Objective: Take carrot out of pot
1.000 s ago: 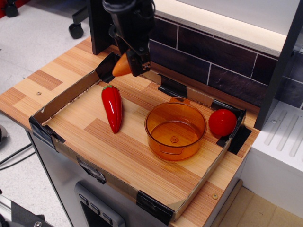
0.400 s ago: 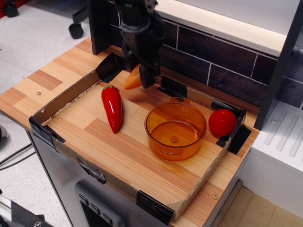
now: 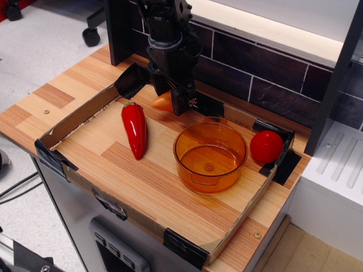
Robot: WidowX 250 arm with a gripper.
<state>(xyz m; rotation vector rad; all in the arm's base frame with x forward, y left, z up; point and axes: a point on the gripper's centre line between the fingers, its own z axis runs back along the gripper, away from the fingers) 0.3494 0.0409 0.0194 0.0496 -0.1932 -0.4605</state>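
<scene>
The orange carrot (image 3: 163,102) is held in my gripper (image 3: 173,102) near the back of the tray, low over the wood, left of and behind the pot. Its tapered end points left; the rest is hidden by the fingers. The translucent orange pot (image 3: 210,154) stands at the tray's middle right and holds nothing. My black gripper is shut on the carrot.
A long red chili pepper (image 3: 134,129) lies at the left of the tray. A round red tomato (image 3: 266,147) sits in the back right corner. The low cardboard tray wall (image 3: 79,116) with black taped corners rings the area. A dark tiled wall stands behind.
My gripper has moved right and down with the carrot, from above the tray's back left corner to low over the tray's back middle.
</scene>
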